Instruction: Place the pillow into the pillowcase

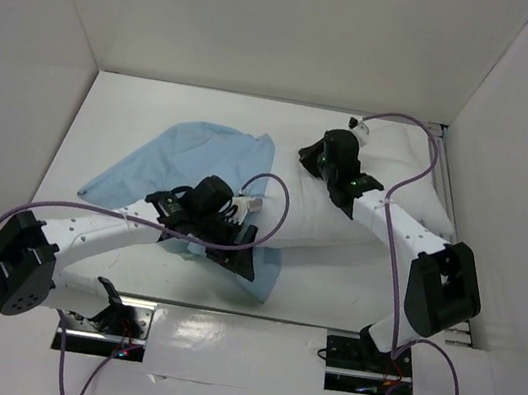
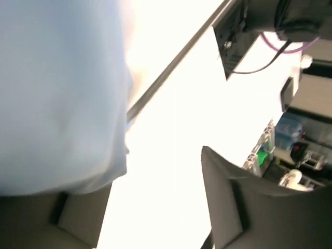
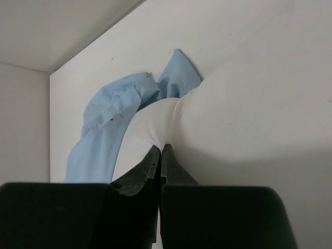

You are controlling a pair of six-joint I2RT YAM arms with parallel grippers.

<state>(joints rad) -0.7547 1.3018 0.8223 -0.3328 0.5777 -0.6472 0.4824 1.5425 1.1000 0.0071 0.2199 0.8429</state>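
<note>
Pillow (image 1: 361, 224) lies mid-right on the counter (image 1: 138, 100), left end meeting the pillowcase (image 1: 184, 159); right tool (image 3: 160, 151) is pinched on its corner, left tool (image 1: 232, 249) wide with cloth draped over one finger, so I'd grab the hem, spread the mouth, then feed slowly.

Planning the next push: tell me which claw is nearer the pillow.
Right. The right claw is shut on a pinch of the pillow fabric. The left claw stands open at the pillowcase, beside the pillow.
</note>
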